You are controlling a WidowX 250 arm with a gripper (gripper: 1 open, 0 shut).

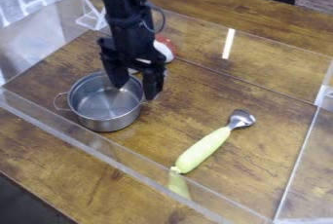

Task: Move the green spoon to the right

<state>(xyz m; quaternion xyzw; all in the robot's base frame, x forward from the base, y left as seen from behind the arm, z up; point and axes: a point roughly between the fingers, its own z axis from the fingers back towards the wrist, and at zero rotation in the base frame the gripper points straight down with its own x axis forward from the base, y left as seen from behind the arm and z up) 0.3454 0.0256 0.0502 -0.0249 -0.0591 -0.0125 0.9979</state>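
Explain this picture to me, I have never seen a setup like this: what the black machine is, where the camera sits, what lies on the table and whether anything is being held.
The black thing is a robot arm, and the forked end is its claw, which grabs things. The single picture comes from a camera standing off the table, looking down at it from an angle. On the wooden table, inside low clear walls, stand a small steel pot with two handles and, to its right, a green spoon with a shiny silver bowl, lying flat. Behind the arm you can glimpse a white thing with a red cap, mostly hidden. The claw points down, open and empty, over the pot's far rim. The spoon is untouched, well away from the claw.
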